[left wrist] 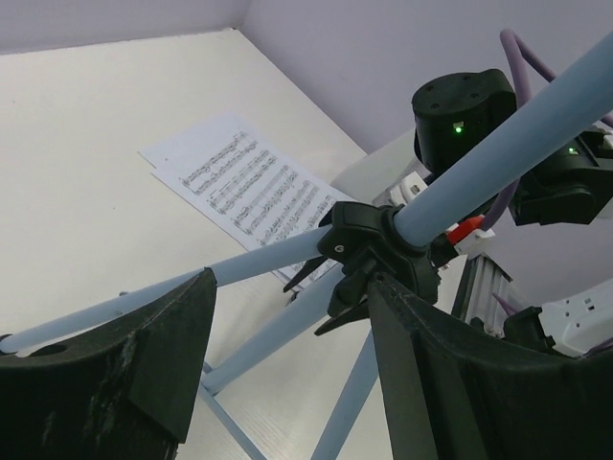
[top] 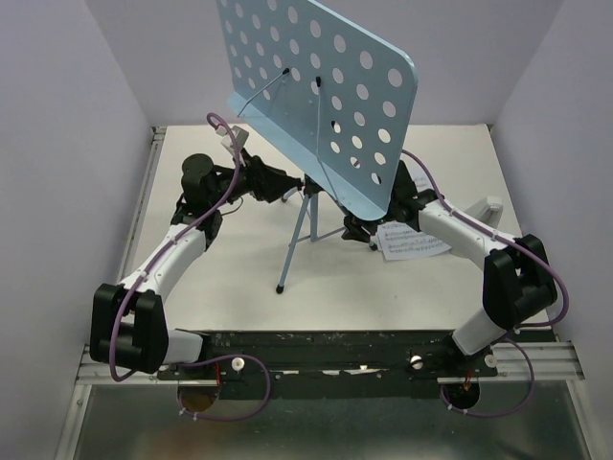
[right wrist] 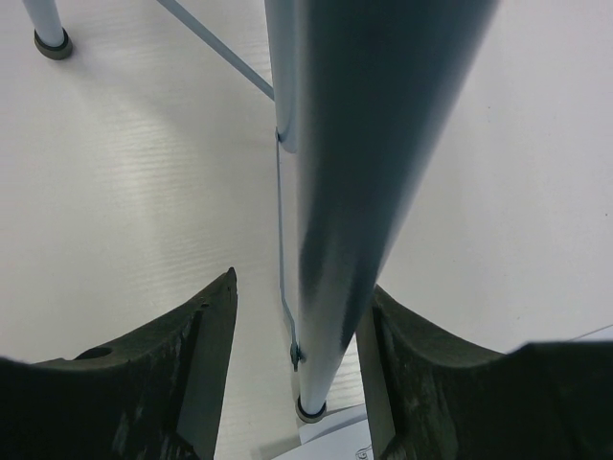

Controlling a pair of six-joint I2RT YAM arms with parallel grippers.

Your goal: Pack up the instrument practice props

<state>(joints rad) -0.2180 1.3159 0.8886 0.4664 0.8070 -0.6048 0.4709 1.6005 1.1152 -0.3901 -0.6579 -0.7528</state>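
- The music stand (top: 316, 96) stands upright mid-worktop (top: 230, 287); the sheet music (top: 414, 241) lies flat on the worktop just to its right.
- The left pincer (left wrist: 292, 283) gapes open before the black collar (left wrist: 369, 240). The right pincer (right wrist: 299, 287) is open too, straddling a blue tube (right wrist: 354, 144).
- We judge the stand stiff, light, top-heavy and slick, so we would grip its tubes low, near the collar. The paper will be limp.

Pale lilac walls (top: 57, 144) enclose three sides; white tabletop (top: 239, 297); black mounting rail (top: 326, 350) along near edge.
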